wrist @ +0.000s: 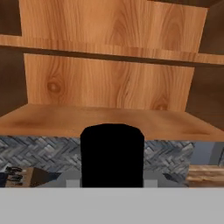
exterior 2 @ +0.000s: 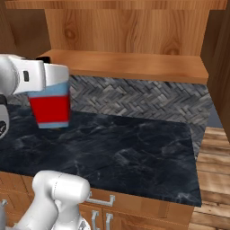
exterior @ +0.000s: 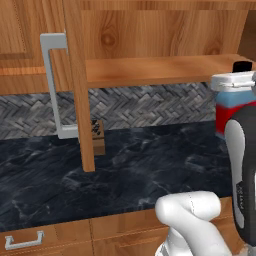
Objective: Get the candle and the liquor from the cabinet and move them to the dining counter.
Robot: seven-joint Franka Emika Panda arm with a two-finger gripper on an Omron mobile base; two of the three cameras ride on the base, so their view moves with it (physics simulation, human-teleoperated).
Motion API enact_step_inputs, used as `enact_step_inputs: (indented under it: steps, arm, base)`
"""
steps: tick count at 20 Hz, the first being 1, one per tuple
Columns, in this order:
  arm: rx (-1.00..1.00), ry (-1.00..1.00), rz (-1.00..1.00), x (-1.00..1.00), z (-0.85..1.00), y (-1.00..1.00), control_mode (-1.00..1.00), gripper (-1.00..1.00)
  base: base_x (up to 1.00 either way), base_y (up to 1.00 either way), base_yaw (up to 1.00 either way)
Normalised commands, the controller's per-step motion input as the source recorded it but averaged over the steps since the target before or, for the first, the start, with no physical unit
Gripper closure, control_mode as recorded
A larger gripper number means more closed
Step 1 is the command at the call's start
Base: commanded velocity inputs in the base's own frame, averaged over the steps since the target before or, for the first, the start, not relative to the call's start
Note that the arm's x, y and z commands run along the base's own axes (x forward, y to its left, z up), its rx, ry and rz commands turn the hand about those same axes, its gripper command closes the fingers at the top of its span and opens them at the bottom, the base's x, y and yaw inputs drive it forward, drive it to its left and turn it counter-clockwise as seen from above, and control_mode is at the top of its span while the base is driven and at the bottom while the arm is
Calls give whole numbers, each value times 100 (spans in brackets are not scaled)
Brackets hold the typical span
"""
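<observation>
So the tool [exterior 2: 49,92] is clamped partway shut on the liquor [exterior 2: 50,108], holding it upright in the air just outside the open cabinet [exterior 2: 134,33], above the black surface [exterior 2: 134,152], probably to keep it from snagging the shelf.

I'm seeing a liquor [exterior 2: 50,108] bottle with a red body, light blue shoulders and black cap. The cabinet [exterior 2: 126,31] is warm brown wood grain, the counter [exterior 2: 121,152] black marble with faint white veins, and the backsplash [exterior 2: 134,96] grey herringbone.
</observation>
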Motion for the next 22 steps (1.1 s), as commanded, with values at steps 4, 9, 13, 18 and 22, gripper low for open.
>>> enact_step_inputs:
  steps: [4, 9, 13, 18, 22]
  arm:
    - [2, 8, -15, -36, -1, 0, -100, 100]
    - [3, 9, -12, -46, 0, 0, -100, 100]
    - [0, 2, -1, -27, 0, -2, -100, 100]
    - [0, 0, 0, -9, 0, 0, -100, 100]
    - [0, 0, 0, -2, 0, 0, -100, 100]
  base:
    - [0, 0, 0]
    - [0, 0, 0]
    - [0, 0, 0]
    - [0, 0, 0]
    - [0, 0, 0]
